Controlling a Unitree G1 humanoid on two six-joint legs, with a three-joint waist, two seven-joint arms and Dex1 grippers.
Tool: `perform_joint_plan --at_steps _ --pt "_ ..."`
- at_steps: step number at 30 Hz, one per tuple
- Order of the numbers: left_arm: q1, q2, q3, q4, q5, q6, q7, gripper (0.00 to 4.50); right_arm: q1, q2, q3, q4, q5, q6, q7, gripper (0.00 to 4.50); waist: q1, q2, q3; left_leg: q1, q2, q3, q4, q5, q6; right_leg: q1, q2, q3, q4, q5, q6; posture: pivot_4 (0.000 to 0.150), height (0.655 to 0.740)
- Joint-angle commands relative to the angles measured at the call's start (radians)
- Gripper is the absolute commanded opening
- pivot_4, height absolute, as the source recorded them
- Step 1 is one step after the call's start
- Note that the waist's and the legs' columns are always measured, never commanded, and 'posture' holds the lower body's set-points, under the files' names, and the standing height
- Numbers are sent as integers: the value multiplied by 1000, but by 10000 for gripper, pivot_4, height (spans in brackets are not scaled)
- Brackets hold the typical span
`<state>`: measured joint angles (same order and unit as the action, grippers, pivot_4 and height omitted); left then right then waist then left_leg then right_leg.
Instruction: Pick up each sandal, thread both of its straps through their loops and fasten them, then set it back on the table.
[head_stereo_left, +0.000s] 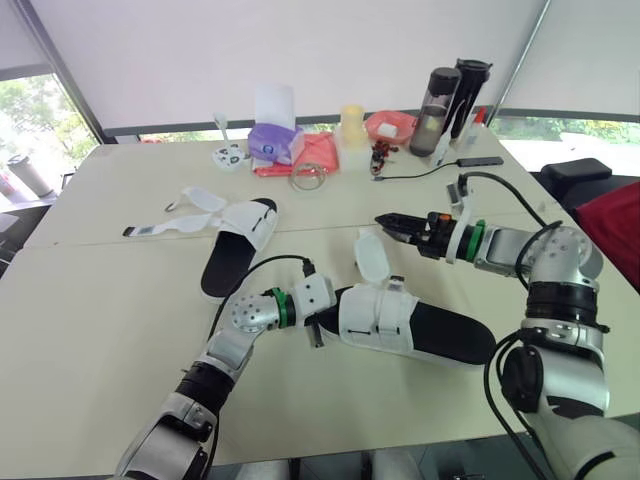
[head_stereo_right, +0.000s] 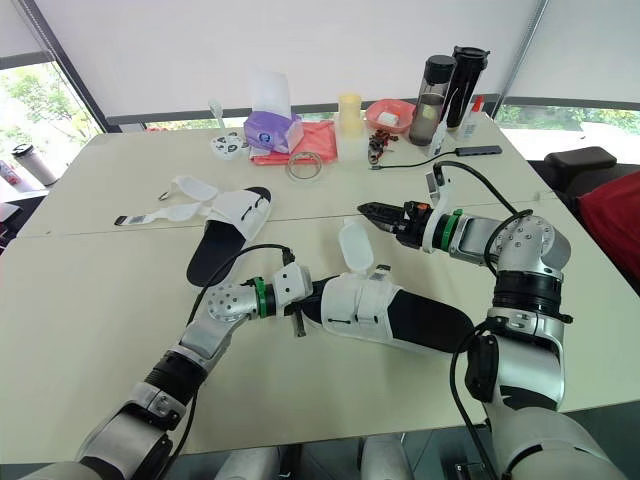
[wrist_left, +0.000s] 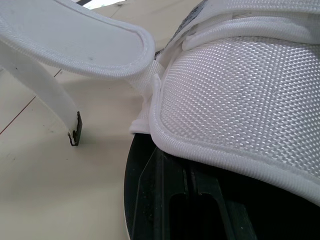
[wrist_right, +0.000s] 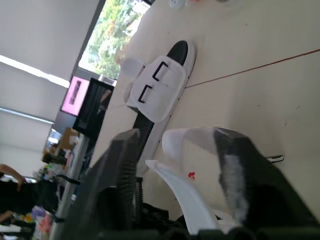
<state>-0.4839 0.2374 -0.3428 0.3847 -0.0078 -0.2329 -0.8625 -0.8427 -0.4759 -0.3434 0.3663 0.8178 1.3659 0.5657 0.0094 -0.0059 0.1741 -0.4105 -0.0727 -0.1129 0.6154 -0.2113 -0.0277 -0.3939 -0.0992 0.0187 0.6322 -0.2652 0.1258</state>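
The sandal is held at its toe by the left pincer. Its strap, likely soft, light and floppy, just beside the open, empty right pincer, should be pinched near its tip.

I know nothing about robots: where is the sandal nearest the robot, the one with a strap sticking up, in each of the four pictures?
Left eye view: near sandal, low centre of the table.
Right eye view: near sandal, again low centre.
Left wrist view: its white woven upper, very close.
Right wrist view: its raised strap, just ahead of the right end effector.
Shared landmark: that raised strap.
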Motion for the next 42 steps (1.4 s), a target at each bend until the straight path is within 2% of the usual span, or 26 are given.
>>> perform_joint_plan --at_steps 1,13,22,29,30,32,36,37,42 --pt "9 4 -24 45 48 10 12 0 -8 -53 95 2 -40 -42 102 38346 0 0 0 0 0 0 0 0 0 0 0 0 0 0 0 1500 7400" --pt "7 4 -17 58 60 4 26 0 -38 -79 228 87 -104 -155 345 38346 3 0 0 0 0 0 0 0 0 0 0 0 0 0 0 1500 7400" --pt "3 -1 -13 72 70 -3 52 0 -160 1 173 294 -114 -209 350 38346 3 0 0 1 0 -1 0 0 -1 0 0 0 0 0 -1 1500 7400" --pt "11 0 -12 68 73 -1 65 0 -174 20 173 298 -130 -184 329 38346 3 0 0 1 0 -1 1 0 -1 0 0 0 0 1 -1 1500 7400" --pt "13 0 -12 67 73 -1 67 0 -170 17 179 292 -133 -180 334 32978 3 0 0 1 0 -1 1 0 -1 0 0 0 0 1 -1 1500 7400" --pt "14 0 -13 70 74 -1 69 0 -163 9 194 280 -142 -178 349 25400 3 0 0 1 0 -1 1 0 -1 0 0 0 0 1 -1 1500 7400" --pt "13 -1 -15 78 77 -6 75 0 -161 1 202 276 -154 -177 362 4270 3 0 0 1 0 -1 0 0 -1 0 0 0 0 1 -1 1500 7400" --pt "13 -2 -16 80 77 -7 76 0 -162 0 203 276 -155 -177 365 598 3 0 0 1 0 -1 1 0 -1 0 0 0 0 1 -1 1500 7400" --pt "15 -3 -17 79 77 -8 77 0 -154 -2 185 251 -161 -214 378 598 3 0 0 1 0 -1 0 0 -1 0 0 0 0 1 -1 1500 7400"
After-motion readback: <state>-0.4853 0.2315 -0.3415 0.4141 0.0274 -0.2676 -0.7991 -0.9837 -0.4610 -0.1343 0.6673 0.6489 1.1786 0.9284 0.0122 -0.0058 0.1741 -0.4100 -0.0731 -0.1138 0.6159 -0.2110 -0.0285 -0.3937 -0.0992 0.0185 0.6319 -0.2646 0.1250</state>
